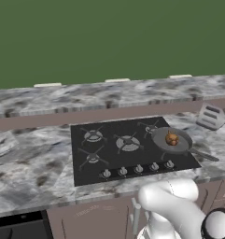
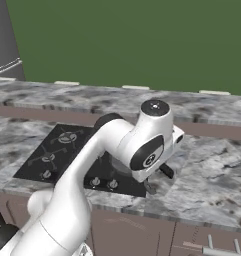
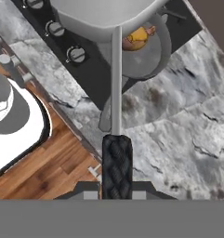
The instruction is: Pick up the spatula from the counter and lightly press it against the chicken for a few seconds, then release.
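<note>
In the hand view my gripper [image 3: 116, 193] is shut on the spatula's dark braided handle [image 3: 116, 163]. Its thin metal shaft [image 3: 115, 79] runs up to a broad grey blade [image 3: 104, 14] that reaches over the pan [image 3: 148, 62]. The orange-brown chicken [image 3: 137, 38] lies in the pan and peeks out past the blade's edge. Whether the blade touches it I cannot tell. From the left base view the chicken [image 1: 172, 138] sits in the grey pan [image 1: 169, 145] on the stove's right burner. My white arm [image 2: 117, 150] stretches over the counter's front edge.
The black stove [image 1: 109, 161] has a row of knobs [image 1: 138, 169] along its front. The spatula's slotted blade shows at the back right against the marble counter [image 1: 30, 163]. The pan's handle [image 1: 205, 155] points right. Wooden floor [image 3: 48, 172] lies below the counter edge.
</note>
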You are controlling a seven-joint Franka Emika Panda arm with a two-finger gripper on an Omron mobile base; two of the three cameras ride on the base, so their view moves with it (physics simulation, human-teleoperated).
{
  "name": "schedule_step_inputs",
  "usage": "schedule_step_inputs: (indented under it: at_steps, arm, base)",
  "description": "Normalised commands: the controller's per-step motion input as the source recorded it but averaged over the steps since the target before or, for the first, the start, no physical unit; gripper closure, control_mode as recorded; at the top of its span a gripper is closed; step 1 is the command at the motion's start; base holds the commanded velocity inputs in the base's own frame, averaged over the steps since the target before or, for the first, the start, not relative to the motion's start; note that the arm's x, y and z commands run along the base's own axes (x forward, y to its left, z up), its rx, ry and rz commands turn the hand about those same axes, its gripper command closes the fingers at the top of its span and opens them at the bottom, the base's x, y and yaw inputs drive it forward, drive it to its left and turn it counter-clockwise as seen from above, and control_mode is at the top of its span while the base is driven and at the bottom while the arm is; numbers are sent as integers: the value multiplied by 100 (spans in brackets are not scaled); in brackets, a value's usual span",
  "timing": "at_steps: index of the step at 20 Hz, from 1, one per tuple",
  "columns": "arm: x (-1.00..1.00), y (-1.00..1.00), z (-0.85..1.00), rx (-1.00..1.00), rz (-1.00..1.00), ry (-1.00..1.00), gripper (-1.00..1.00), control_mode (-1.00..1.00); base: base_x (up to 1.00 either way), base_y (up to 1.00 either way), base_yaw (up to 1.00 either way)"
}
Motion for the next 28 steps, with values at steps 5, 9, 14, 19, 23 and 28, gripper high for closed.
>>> schedule_step_inputs:
  at_steps: [5,9,14,19,23,28]
  arm:
    - [43,-17,-18,0,15,13,100,-100]
    - [47,0,-29,0,12,5,100,-100]
    - [32,-1,-31,-2,11,2,100,-100]
    - [21,0,-29,-2,11,0,100,-100]
    - [20,0,-6,0,10,0,100,-100]
    - [12,0,0,0,7,0,100,-100]
  base:
    - [0,0,0]
    - [0,0,0]
    - [0,0,0]
    - [0,0,0]
    - [0,0,0]
    - [0,0,0]
